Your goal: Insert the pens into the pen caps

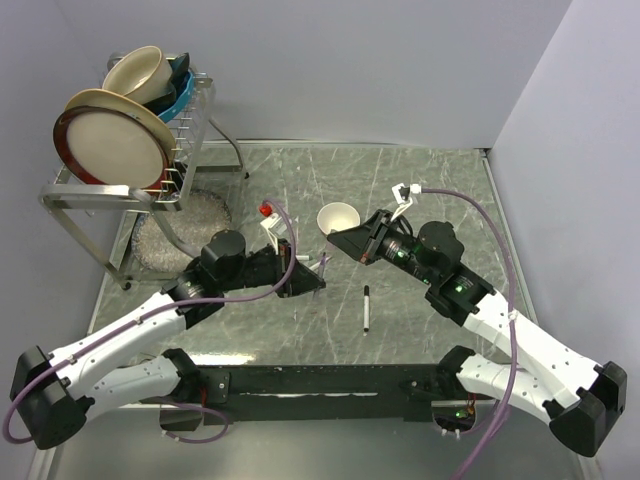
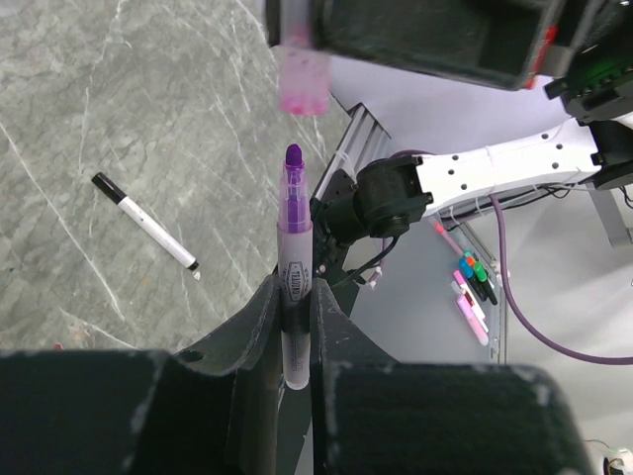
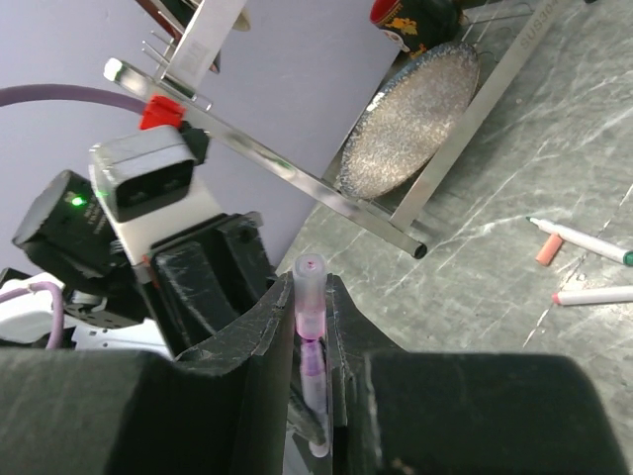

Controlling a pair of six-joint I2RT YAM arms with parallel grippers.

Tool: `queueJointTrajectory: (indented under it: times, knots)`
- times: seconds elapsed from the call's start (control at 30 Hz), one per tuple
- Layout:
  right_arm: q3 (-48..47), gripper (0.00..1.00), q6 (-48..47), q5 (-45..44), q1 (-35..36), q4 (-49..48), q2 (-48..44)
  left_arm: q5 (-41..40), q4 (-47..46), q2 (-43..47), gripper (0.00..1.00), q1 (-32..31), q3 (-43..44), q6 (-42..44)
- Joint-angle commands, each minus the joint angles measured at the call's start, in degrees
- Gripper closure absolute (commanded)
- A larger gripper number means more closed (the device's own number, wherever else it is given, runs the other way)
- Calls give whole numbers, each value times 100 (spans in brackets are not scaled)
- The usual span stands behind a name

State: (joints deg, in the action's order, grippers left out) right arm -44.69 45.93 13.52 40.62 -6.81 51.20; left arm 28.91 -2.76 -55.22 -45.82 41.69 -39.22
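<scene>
My left gripper [image 2: 294, 289] is shut on a white-barrelled pen [image 2: 294, 259] with a bare purple tip that points up. Right above that tip hangs a translucent pink pen cap [image 2: 304, 84], with a small gap between them. My right gripper [image 3: 312, 297] is shut on that cap [image 3: 310, 289], and the purple pen tip [image 3: 315, 358] shows just under its open end. In the top view both grippers [image 1: 303, 280] [image 1: 338, 240] meet nose to nose over the table's middle. A pen with a black cap [image 1: 366, 308] lies flat on the table.
A cream cup [image 1: 338, 217] stands just behind the grippers. A dish rack [image 1: 130, 160] with plates and bowls fills the back left, with a glittery mat [image 1: 185, 225] under it. Two more white pens [image 3: 582, 240] [image 3: 595, 295] and a small orange cap [image 3: 545, 250] lie on the table.
</scene>
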Motion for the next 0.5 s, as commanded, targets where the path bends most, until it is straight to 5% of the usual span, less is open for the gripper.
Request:
queueJointTrajectory:
  times: [0.0, 0.47]
  knots:
    - [-146, 100, -146, -7, 34, -181, -14, 54, -303, 187, 99, -23, 76, 29]
    - [-119, 100, -67, 19, 130, -207, 57, 71, -356, 152, 99, -23, 41, 29]
